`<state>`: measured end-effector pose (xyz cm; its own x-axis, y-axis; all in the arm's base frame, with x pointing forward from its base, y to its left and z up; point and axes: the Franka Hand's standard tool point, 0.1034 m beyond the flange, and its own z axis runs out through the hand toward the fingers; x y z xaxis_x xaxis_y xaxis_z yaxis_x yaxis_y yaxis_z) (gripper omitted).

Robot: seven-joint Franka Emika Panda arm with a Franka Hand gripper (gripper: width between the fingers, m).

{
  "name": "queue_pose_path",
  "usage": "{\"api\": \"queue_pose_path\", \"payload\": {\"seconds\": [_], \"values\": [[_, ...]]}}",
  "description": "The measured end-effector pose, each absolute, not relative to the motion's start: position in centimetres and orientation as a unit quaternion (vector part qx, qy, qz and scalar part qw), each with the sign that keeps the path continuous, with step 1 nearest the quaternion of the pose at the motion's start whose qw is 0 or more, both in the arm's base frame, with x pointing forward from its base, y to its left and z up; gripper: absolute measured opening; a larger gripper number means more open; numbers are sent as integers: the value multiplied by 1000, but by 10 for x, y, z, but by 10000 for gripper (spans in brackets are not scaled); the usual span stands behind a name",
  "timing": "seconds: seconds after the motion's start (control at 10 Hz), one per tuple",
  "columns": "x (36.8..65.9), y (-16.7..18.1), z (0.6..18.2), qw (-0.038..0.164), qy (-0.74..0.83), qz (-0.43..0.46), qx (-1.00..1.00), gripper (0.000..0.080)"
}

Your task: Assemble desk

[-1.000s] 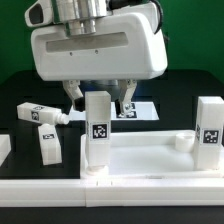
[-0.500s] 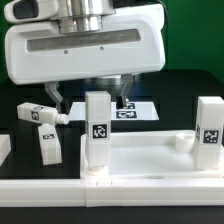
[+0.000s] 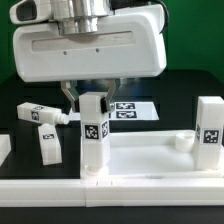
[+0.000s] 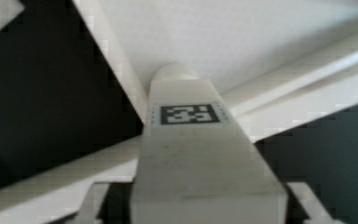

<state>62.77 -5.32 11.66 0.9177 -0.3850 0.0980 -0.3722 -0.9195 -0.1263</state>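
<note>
The white tabletop [image 3: 150, 158] lies flat with its raised rim up. One tagged leg [image 3: 93, 135] stands upright in its corner socket at the exterior view's left, and another leg [image 3: 208, 125] stands at the right. My gripper [image 3: 88, 103] has come down over the left leg with one finger on each side of its top. In the wrist view the leg [image 4: 197, 140] fills the space between the fingers of the gripper [image 4: 201, 205], with a black finger pad on each side. The jaws are closing. Two loose legs [image 3: 40, 115] [image 3: 50, 146] lie on the table at the left.
The marker board [image 3: 128, 108] lies behind the tabletop, partly hidden by my hand. A long white rail [image 3: 110, 190] runs along the front edge. A white block [image 3: 4, 150] shows at the far left edge.
The fingers stood wide apart and behind the left leg. Now they have drawn in and sit on either side of that leg's top. The leg has shifted slightly.
</note>
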Motion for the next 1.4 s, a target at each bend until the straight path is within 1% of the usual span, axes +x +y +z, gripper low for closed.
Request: {"api": "queue_pose_path", "payload": {"seconds": [0.1, 0.3, 0.4, 0.5, 0.6, 0.7, 0.8, 0.9, 1.0, 1.1, 1.2, 1.3, 1.4], "values": [[628, -54, 116, 55, 236, -59, -968, 284], [628, -53, 116, 64, 451, -46, -889, 284], [627, -51, 116, 73, 557, -35, -827, 284], [627, -53, 116, 84, 604, -26, -792, 284], [626, -56, 115, 94, 620, -22, -779, 284], [626, -54, 115, 93, 616, -22, -782, 284], [626, -55, 115, 87, 575, -27, -813, 296], [626, -54, 116, 73, 489, -37, -868, 296], [626, -54, 116, 65, 401, -45, -913, 519], [626, -51, 118, 62, 323, -46, -943, 519], [626, -49, 119, 62, 279, -44, -957, 609], [626, -51, 117, 60, 253, -47, -964, 637], [626, -51, 117, 58, 222, -49, -972, 637]]}}
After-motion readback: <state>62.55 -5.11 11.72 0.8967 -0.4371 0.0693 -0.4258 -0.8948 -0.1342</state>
